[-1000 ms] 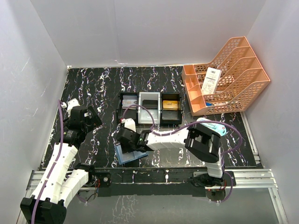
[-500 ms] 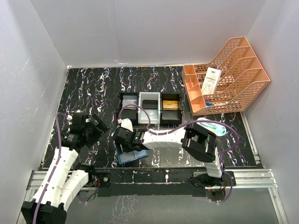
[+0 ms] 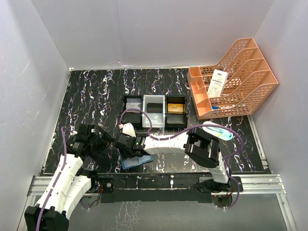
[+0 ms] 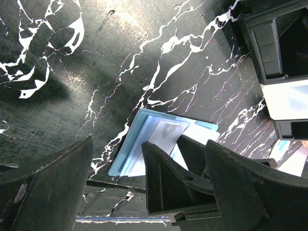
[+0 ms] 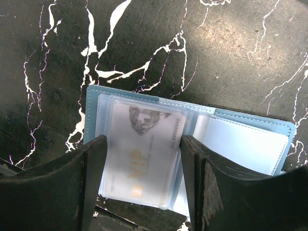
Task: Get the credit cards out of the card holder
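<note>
Teal-blue and lying open on the black marbled table (image 3: pixel 96 91), the card holder (image 3: pixel 138 161) sits just on the near side of the three-compartment tray (image 3: pixel 165 111). The right gripper (image 5: pixel 143 192) is over it, fingers (image 5: pixel 94 183) apart on either side of a pale credit card (image 5: pixel 144 154) in a clear pocket; whether they pinch it I cannot tell. The left gripper (image 3: pixel 98 139), near and left of the tray, is spread wide and holds nothing.

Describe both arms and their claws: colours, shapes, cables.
The left arm and the right arm match: white tubular links between blocky black joint housings. A purple cable trails along each arm. The left claw and the right claw each have two thick, matte black, wedge-shaped fingers. No markings are readable.
</note>
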Tool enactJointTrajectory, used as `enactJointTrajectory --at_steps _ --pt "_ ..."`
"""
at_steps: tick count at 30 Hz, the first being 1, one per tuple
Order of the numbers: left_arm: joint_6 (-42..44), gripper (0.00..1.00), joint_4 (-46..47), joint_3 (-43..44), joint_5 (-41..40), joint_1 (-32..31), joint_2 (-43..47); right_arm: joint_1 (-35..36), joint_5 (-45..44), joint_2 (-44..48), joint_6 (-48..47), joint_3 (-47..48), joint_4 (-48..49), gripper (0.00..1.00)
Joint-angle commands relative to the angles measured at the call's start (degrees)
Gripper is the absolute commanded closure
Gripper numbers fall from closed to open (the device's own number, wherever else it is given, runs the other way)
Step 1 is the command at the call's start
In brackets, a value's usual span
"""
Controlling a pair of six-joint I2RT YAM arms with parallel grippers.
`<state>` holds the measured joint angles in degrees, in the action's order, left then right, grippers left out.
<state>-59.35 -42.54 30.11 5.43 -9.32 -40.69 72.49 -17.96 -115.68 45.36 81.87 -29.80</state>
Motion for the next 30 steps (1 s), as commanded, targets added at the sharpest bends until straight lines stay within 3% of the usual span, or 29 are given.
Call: enactJointTrajectory --at_steps 1,17,24,30 --pt "-1.03 0.04 -1.03 -0.61 1.17 0.09 1.03 -0.18 -1.98 -1.93 1.11 1.02 -1.84 0.42" --pt "1.71 0.09 3.98 -2.98 9.31 0.12 1.76 -4.47 10.52 5.46 5.09 -11.84 14.01 0.47" --pt "2.58 0.21 8.19 -5.42 15.04 0.09 -0.17 -5.25 11.97 6.05 4.74 -12.92 14.75 0.45" --pt "1.47 0.19 4.68 -3.62 9.58 0.09 1.29 -4.59 7.7 3.96 3.78 -8.24 8.93 0.37"
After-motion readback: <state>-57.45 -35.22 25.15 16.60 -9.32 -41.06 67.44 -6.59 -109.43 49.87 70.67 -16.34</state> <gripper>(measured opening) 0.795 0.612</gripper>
